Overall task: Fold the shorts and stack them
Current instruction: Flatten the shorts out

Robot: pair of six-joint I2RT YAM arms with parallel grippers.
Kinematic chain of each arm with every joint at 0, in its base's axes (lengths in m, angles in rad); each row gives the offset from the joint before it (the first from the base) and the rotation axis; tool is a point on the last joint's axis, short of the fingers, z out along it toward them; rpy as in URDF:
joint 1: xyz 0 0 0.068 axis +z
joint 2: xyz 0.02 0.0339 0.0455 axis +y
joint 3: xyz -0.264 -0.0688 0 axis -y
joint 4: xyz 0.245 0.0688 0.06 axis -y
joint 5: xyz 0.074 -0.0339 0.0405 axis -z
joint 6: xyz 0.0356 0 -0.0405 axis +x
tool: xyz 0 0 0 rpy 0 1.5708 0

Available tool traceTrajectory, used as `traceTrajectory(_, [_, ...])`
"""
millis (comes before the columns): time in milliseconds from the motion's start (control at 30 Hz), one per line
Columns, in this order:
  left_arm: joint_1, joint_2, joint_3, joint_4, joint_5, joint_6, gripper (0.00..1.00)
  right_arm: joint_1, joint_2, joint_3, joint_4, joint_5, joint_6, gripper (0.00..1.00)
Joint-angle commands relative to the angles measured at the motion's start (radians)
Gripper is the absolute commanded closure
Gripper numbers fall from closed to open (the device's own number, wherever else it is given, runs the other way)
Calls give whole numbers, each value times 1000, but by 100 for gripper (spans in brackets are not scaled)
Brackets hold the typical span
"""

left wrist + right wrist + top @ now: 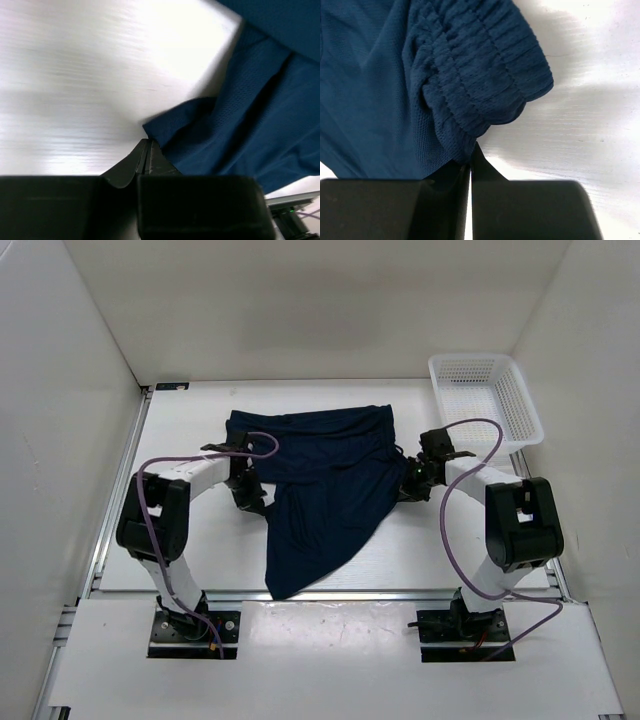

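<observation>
Shorts (330,480), long axis far-near, waistband perhaps right

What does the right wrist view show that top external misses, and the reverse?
Right wrist only: the gathered waistband corner close up, the right gripper shut on its edge. Top external only: the whole shorts, one leg trailing nearward, the left gripper at the opposite side, a white basket far right. Both: navy fabric on the white table.

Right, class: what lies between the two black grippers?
The dark navy soft fabric shorts, spread from left gripper to right gripper, shown in the top external view.
</observation>
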Motion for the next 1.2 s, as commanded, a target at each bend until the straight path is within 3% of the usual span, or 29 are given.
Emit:
traceTrajectory(0, [63, -131, 21, -9, 18, 35, 90, -4, -39, 20, 11, 14, -2, 99])
traceTrajectory(300, [232, -188, 54, -55, 27, 95, 90, -4, -63, 11, -8, 57, -12, 99])
traceTrajectory(467, [237, -128, 107, -64, 131, 130, 90, -4, -54, 11, -8, 47, -12, 99])
traceTrajectory(567, [182, -82, 107, -64, 142, 130, 68, -4, -54, 11, -8, 38, -12, 99])
traceTrajectory(600, [168, -70, 107, -64, 142, 130, 52, -4, -54, 11, -8, 38, -12, 99])
traceTrajectory(733, [99, -23, 85, -64, 142, 130, 32, -4, -54, 20, -8, 38, -12, 99])
traceTrajectory(933, [60, 29, 76, -44, 101, 130, 32, -4, -54, 20, -8, 38, -12, 99])
traceTrajectory(1167, [25, 72, 27, -14, 49, 97, 48, -4, -54, 20, -8, 38, -12, 99])
